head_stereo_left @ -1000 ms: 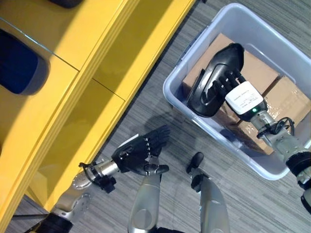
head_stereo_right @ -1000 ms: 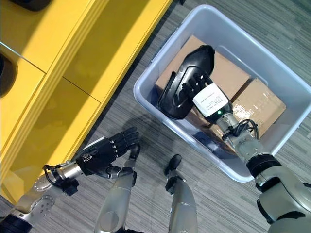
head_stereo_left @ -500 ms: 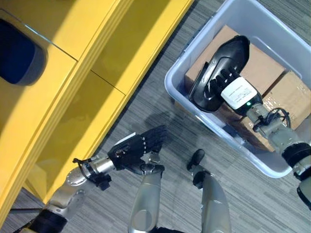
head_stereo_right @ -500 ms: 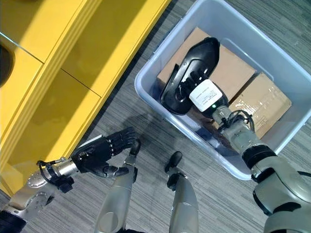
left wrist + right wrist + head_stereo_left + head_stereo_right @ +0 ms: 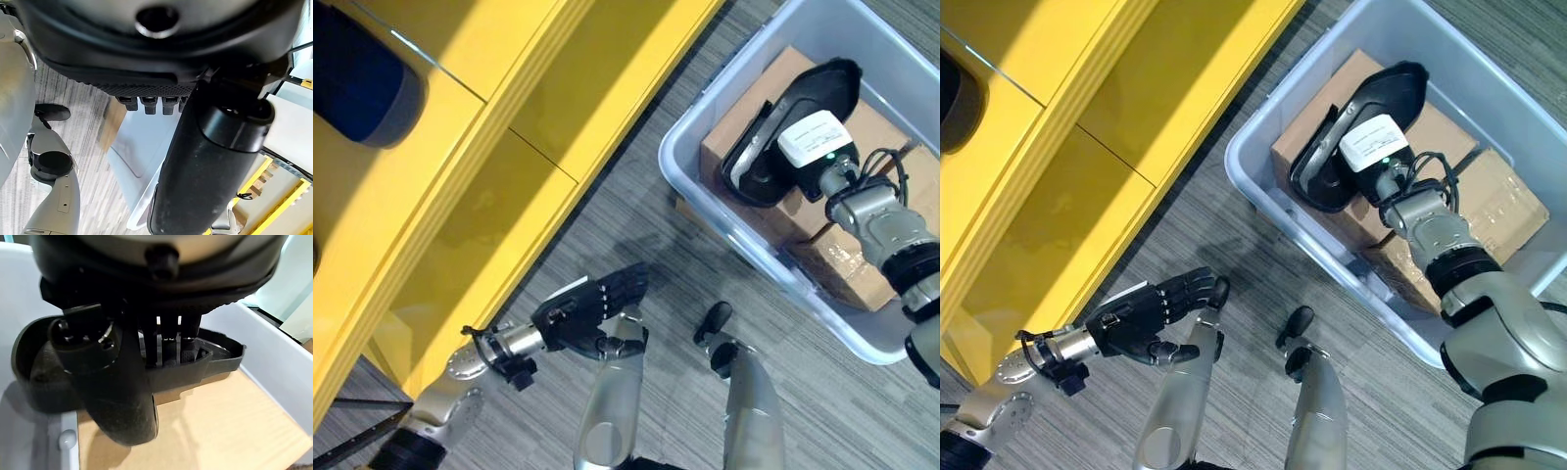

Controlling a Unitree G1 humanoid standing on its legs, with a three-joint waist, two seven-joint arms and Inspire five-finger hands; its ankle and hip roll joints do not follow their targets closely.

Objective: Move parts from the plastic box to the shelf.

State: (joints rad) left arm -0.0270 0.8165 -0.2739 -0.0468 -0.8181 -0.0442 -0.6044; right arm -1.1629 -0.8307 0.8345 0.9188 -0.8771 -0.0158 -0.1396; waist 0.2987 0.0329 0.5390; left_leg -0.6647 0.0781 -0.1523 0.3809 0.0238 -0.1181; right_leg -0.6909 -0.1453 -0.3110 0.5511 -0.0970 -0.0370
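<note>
Right hand point(image 5: 1371, 147) has fingers hooked through the opening of the black molded part point(image 5: 803, 108) sitting on cardboard boxes point(image 5: 862, 264) in the plastic box point(image 5: 705, 127), left hand point(image 5: 587, 308) relaxed open; part looks rigid, light, smooth-shelled, so grip the rim.

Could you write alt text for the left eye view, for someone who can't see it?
The right robot hand is closing on a black plastic part inside a clear plastic box that holds cardboard boxes. The left robot hand hovers open above grey carpet, beside a yellow shelf.
</note>
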